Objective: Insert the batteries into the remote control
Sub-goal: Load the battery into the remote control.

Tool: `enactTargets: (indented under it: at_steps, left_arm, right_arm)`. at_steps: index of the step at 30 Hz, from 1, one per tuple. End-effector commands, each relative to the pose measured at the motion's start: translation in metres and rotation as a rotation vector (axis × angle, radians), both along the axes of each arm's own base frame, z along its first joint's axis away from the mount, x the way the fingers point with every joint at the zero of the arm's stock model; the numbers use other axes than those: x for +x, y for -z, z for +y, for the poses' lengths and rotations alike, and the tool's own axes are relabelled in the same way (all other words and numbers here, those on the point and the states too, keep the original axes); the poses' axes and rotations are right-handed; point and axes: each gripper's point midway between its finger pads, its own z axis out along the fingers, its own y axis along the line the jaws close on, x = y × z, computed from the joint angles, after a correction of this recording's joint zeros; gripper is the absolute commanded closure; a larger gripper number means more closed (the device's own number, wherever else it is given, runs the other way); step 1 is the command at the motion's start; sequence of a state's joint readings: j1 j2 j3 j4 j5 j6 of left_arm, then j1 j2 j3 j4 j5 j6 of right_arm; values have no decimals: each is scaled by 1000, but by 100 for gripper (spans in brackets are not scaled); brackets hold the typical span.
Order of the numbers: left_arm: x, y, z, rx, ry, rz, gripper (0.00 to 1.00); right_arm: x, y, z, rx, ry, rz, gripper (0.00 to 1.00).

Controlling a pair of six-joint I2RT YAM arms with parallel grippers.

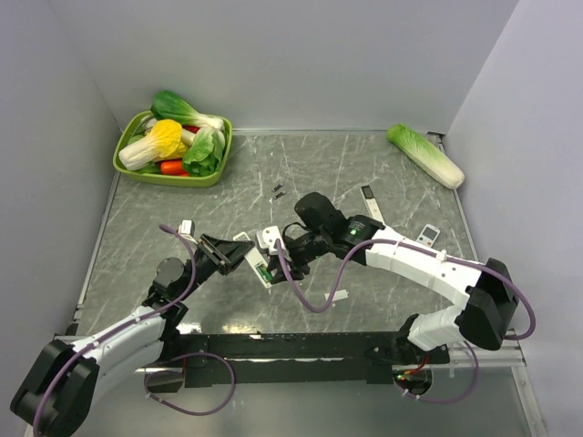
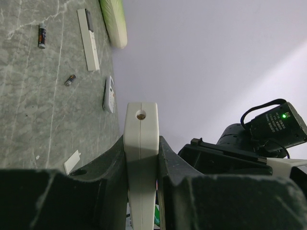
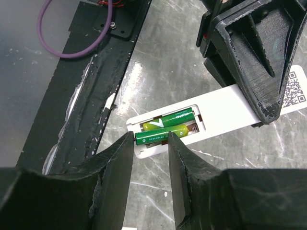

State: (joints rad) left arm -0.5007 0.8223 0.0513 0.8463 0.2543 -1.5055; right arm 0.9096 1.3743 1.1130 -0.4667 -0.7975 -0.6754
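The remote control (image 3: pixel 230 108) is a slim white bar held well above the table with its open battery recess facing up. My left gripper (image 2: pixel 141 158) is shut on its far part, its dark fingers (image 3: pixel 249 62) showing in the right wrist view. One green battery (image 3: pixel 175 117) lies in the recess. A second battery (image 3: pixel 184 130) lies beside it, its near end sticking out over the recess edge. My right gripper (image 3: pixel 150 135) is open right over that end, with one fingertip against the battery's tip and the other across its middle. From above, both grippers meet at the remote (image 1: pixel 261 270).
Two dark cells (image 1: pixel 277 190) lie at mid table. Right of them are a white remote with a black end (image 1: pixel 371 202) and a shorter remote (image 1: pixel 428 237). A small white cover (image 1: pixel 339 296) lies near the right arm. A green bowl (image 1: pixel 127 168) of vegetables and a cabbage (image 1: pixel 425 155) sit at the back.
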Motion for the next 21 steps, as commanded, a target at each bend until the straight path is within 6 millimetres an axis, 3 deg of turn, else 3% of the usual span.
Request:
enactTargets:
  at_steps: [1, 15, 21]
  left_arm:
    - [-9, -55, -4, -121, 57, -130, 99]
    - [-14, -69, -1, -150, 56, -157, 99]
    - [-15, -73, 2, -192, 52, -154, 99]
  right_arm:
    - [17, 2, 4, -18, 25, -54, 59]
    - [29, 22, 6, -85, 68, -51, 62]
    - [25, 23, 5, -94, 67, -31, 62]
